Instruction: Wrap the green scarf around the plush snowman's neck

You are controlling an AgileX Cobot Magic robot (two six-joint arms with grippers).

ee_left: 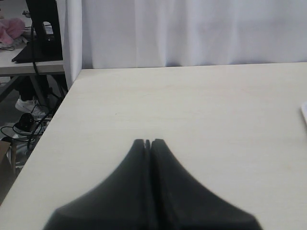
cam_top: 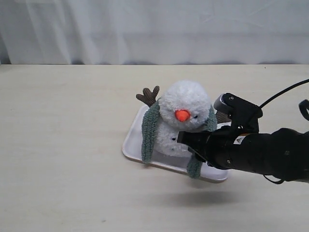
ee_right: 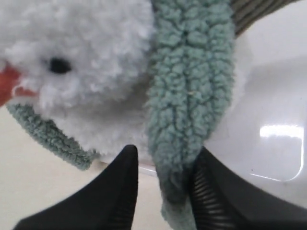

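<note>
The plush snowman (cam_top: 186,104) sits upright on a white tray (cam_top: 131,145), its orange nose facing the camera. The green scarf (cam_top: 149,128) is draped behind the neck, with one end hanging down each side of the body. My right gripper (cam_top: 190,140) is at the snowman's front, by the scarf end on that side. In the right wrist view this gripper (ee_right: 165,158) is open. That scarf end (ee_right: 189,96) hangs between its fingers, against one of them, with a gap to the other. The snowman's head (ee_right: 86,62) is close above. My left gripper (ee_left: 148,142) is shut and empty over bare table.
The light wooden table (cam_top: 63,145) stretches around the tray, with a white curtain (cam_top: 154,29) behind it. The left wrist view shows the table's edge (ee_left: 67,96) and clutter (ee_left: 29,38) beyond it. A brown twig arm (cam_top: 148,95) sticks out behind the snowman.
</note>
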